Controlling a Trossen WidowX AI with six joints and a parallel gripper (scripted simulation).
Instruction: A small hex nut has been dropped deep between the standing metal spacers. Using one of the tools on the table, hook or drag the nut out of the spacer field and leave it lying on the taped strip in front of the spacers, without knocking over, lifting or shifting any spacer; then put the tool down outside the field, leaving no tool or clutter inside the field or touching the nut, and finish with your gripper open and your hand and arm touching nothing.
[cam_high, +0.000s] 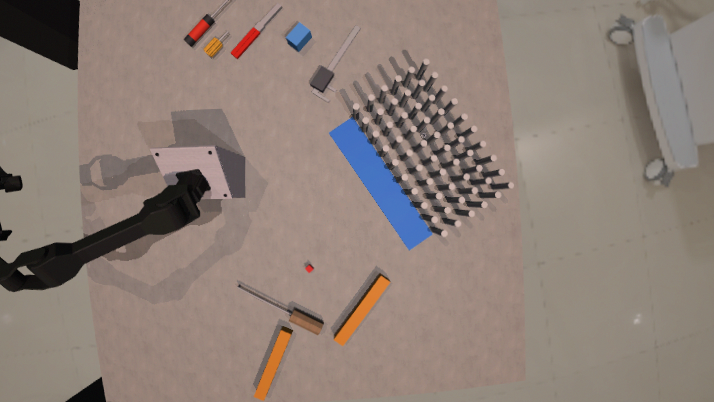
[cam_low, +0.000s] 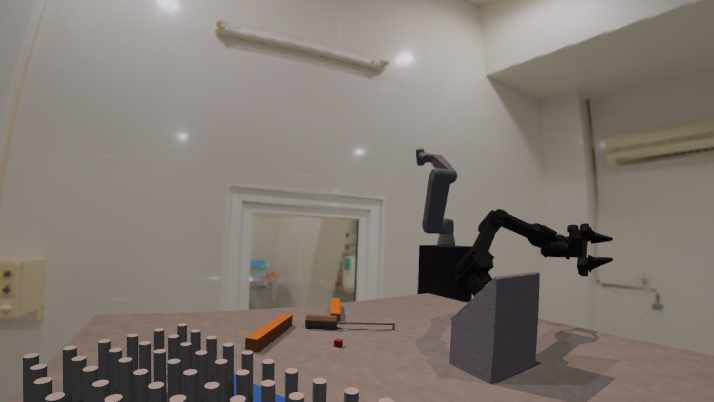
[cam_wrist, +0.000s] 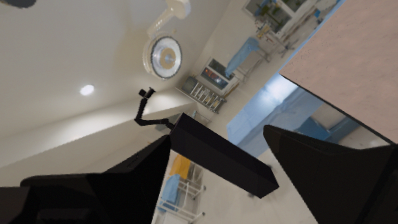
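Observation:
The small hex nut (cam_high: 424, 135) lies deep among the standing dark spacers (cam_high: 430, 155) (cam_low: 150, 370). The blue taped strip (cam_high: 380, 185) (cam_low: 243, 389) runs along the field's near side. A hook tool with a wooden handle (cam_high: 306, 320) (cam_low: 321, 321) and a thin rod (cam_high: 262, 296) lies at the front. A grey T-shaped rake (cam_high: 322, 78) lies just beyond the field's far corner. My gripper (cam_high: 202, 184) (cam_low: 597, 250) (cam_wrist: 216, 134) is open and empty. It hangs in the air out past the table's left edge, far from the tools and the field.
A red screwdriver (cam_high: 200, 29) (cam_high: 250, 40), a yellow stubby one (cam_high: 215, 46), a red-handled tool with a flat blade and a blue cube (cam_high: 298, 36) lie at the far edge. Two orange bars (cam_high: 362, 309) (cam_high: 273, 362) and a tiny red cube (cam_high: 309, 268) (cam_low: 338, 343) lie near the hook tool.

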